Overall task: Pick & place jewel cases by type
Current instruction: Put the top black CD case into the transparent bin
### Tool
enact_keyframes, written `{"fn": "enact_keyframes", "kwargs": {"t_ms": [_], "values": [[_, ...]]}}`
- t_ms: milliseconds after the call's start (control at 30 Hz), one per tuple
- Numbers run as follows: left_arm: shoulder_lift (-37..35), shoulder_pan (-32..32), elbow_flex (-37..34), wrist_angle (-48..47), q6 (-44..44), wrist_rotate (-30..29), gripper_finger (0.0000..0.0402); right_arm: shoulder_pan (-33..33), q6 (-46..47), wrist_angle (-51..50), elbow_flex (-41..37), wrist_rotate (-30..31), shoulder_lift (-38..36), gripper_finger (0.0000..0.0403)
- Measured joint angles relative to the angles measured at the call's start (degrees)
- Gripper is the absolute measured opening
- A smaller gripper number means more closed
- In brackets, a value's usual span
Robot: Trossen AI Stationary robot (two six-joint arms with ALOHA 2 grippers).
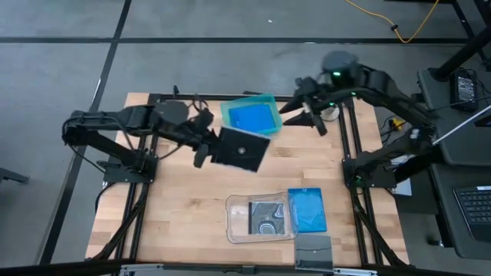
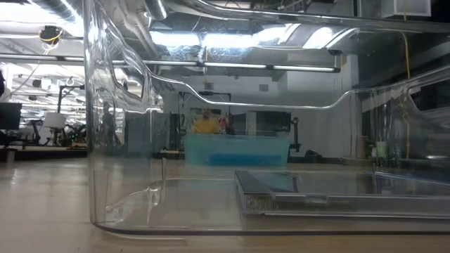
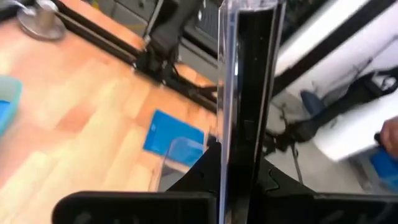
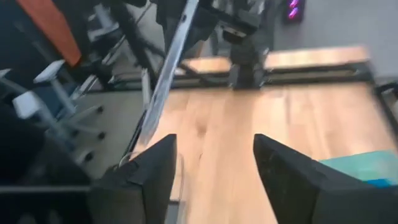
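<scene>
Wooden tabletop [image 1: 184, 207] carried two trays; the clear tray [image 1: 239, 222] blurred its grey cases beyond counting. Left gripper [image 1: 205, 146] clamped one dark square case [image 1: 242, 149]. Two blue cases [image 1: 252, 116] [image 1: 307, 208] showed. Right gripper [image 1: 295, 110] gaped, holding nothing

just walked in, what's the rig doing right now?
Sorting jewel cases by type. The left gripper has its jaws shut on a dark jewel case, held above the table's middle. The right gripper, jaws open, sits beside the teal tray, which holds a blue case. Up front, the clear tray holds a dark case; another blue case lies beside it.
</scene>
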Motion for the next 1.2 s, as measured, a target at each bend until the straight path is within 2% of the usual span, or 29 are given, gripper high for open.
{"fn": "enact_keyframes", "kwargs": {"t_ms": [100, 233, 467, 633, 1033, 1200], "values": [[1.7, 0.6, 0.0, -0.2, 1.4, 3.3, 0.0015, 0.0, -0.7, -3.5, 4.7, -3.0, 5.6, 0.0231], [3.1, 1.4, 0.0, -2.6, 2.6, 6.2, 0.0015, 0.0, -0.3, -4.1, 8.9, -9.1, 10.9, 0.0236], [4.1, 2.9, 0.0, -6.2, 5.0, 6.4, 0.0015, 1.9, 1.3, -4.3, 11.4, -13.9, 16.1, 0.0236], [4.1, 4.4, 0.0, -6.1, 5.7, 6.3, 0.0015, 3.2, 1.4, -7.3, 11.4, -14.0, 18.9, 0.0236], [5.3, 6.0, 0.1, -5.5, 7.3, 6.7, 0.0015, 6.1, 1.3, -7.2, 11.4, -13.8, 23.4, 0.0235], [5.5, 6.1, 0.1, -5.6, 7.5, 7.1, 0.0016, 6.1, 1.5, -7.2, 11.4, -13.2, 24.3, 0.0196]]}}
